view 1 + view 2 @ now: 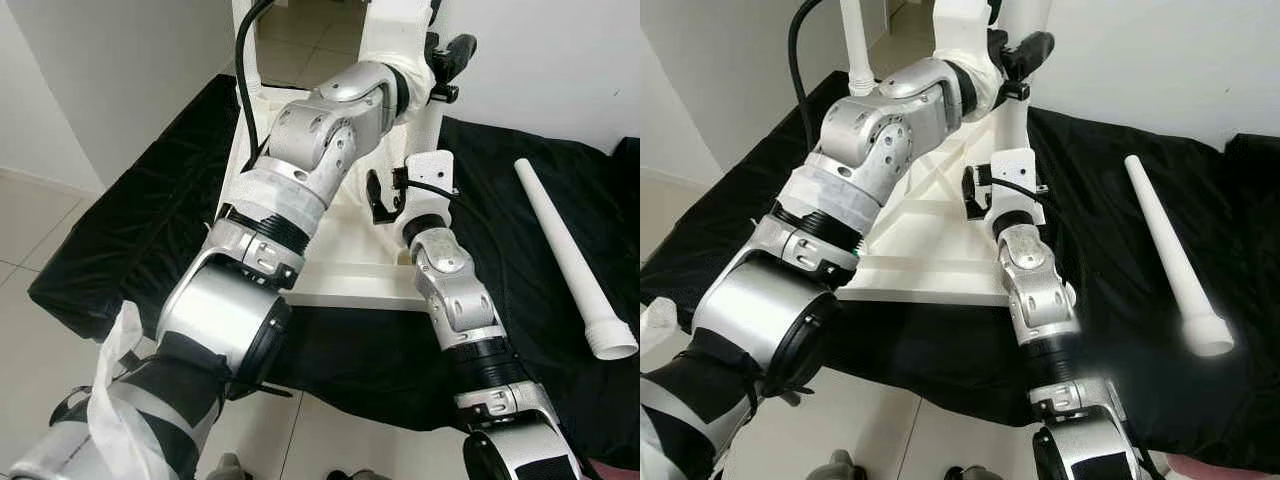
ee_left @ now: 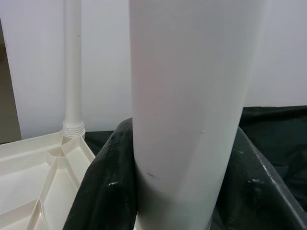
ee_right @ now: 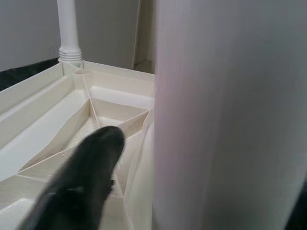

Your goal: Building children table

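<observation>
Gripping upright leg [image 2: 187, 110] | left end effector [image 1: 445, 60] clamped (both fingers) | right end effector [image 1: 975, 192]: grip unclear

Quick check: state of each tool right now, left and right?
Left tool: shut on the upright white table leg.
Right tool: beside the same leg, over the upturned tabletop; open or shut cannot be told.
</observation>
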{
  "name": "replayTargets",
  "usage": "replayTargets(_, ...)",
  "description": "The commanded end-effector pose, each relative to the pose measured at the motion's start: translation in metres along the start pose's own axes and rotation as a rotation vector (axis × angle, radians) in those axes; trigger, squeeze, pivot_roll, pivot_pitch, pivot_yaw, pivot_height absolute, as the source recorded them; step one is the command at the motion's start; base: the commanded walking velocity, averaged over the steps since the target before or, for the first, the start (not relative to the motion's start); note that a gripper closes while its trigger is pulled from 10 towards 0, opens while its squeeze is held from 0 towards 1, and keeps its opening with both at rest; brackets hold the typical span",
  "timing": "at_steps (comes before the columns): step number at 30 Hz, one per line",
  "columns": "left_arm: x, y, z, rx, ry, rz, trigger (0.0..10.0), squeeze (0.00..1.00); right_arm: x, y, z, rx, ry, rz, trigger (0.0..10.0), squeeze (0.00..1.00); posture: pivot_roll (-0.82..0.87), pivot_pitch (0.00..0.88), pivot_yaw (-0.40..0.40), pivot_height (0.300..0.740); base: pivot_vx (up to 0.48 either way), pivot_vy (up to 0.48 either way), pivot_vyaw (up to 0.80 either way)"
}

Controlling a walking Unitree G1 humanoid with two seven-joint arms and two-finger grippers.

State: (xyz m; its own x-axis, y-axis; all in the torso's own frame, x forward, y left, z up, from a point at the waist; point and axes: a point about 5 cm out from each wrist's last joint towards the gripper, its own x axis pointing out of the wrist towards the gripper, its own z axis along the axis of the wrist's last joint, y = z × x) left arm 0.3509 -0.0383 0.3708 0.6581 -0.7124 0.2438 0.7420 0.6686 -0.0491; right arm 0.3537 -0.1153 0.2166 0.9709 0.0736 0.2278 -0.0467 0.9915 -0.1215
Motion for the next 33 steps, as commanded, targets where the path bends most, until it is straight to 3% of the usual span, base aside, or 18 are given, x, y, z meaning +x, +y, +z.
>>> replayTargets(1,0.002,-0.009,0.012,0.031,-0.048,-0.024,10.0,0.00,0.002,-0.002,0.000,0.008,-0.006,-0.022,2.2,0.00,0.00,0.073,-0.041,0.740,0.000,0.000,0.00)
replayTargets(2,0.002,-0.009,0.012,0.031,-0.048,-0.024,10.0,0.00,0.002,-0.002,0.000,0.008,-0.006,-0.022,2.2,0.00,0.00,0.073,-0.041,0.740,0.000,0.000,0.00)
replayTargets(3,0.002,-0.009,0.012,0.033,-0.050,-0.024,10.0,0.00,0.002,-0.002,-0.001,0.009,-0.004,-0.026,1.5,0.00,0.00,0.072,-0.040,0.740,0.000,0.000,0.00)
replayTargets(4,0.003,-0.009,0.012,0.035,-0.051,-0.025,10.0,0.00,0.001,-0.001,-0.003,0.009,0.002,-0.025,0.0,0.00,0.00,0.073,-0.039,0.740,0.000,0.000,0.00)
replayTargets(11,0.003,-0.011,0.012,0.058,-0.048,-0.028,10.0,0.00,0.001,-0.001,-0.005,0.008,0.011,-0.031,0.0,0.00,-0.01,0.072,-0.036,0.740,0.000,0.000,0.00)
replayTargets(15,0.003,-0.015,0.012,0.112,-0.066,-0.045,10.0,0.00,0.002,-0.002,-0.005,0.011,0.012,-0.040,0.0,0.00,0.00,0.074,-0.035,0.740,0.000,0.000,0.00)
replayTargets(16,0.001,-0.018,0.012,0.116,-0.097,-0.077,10.0,0.00,0.003,-0.003,-0.004,0.030,0.015,-0.052,10.0,0.00,0.00,0.074,-0.035,0.740,0.000,0.000,0.00)
replayTargets(17,0.001,-0.018,0.012,0.116,-0.097,-0.077,10.0,0.00,0.003,-0.003,-0.004,0.030,0.015,-0.052,10.0,0.00,0.00,0.074,-0.035,0.740,0.000,0.000,0.00)
replayTargets(18,0.000,-0.020,0.011,0.073,-0.103,-0.101,10.0,1.00,0.003,-0.003,-0.004,0.038,0.015,-0.057,10.0,0.00,0.00,0.074,-0.035,0.740,0.000,0.000,0.00)
replayTargets(27,-0.004,-0.032,0.017,0.079,-0.144,-0.194,10.0,1.00,0.006,-0.009,-0.004,0.083,0.023,-0.107,10.0,0.00,0.00,0.068,-0.026,0.740,0.000,0.000,0.00)
replayTargets(28,-0.005,-0.033,0.018,0.059,-0.154,-0.208,10.0,0.00,0.006,-0.011,-0.004,0.088,0.025,-0.118,10.0,0.00,0.00,0.069,-0.023,0.740,0.000,0.000,0.00)
replayTargets(33,-0.009,-0.031,0.019,0.017,-0.185,-0.197,10.0,0.00,0.006,-0.019,-0.005,0.115,0.030,-0.163,10.0,0.00,0.00,0.069,-0.015,0.740,0.000,0.000,0.00)
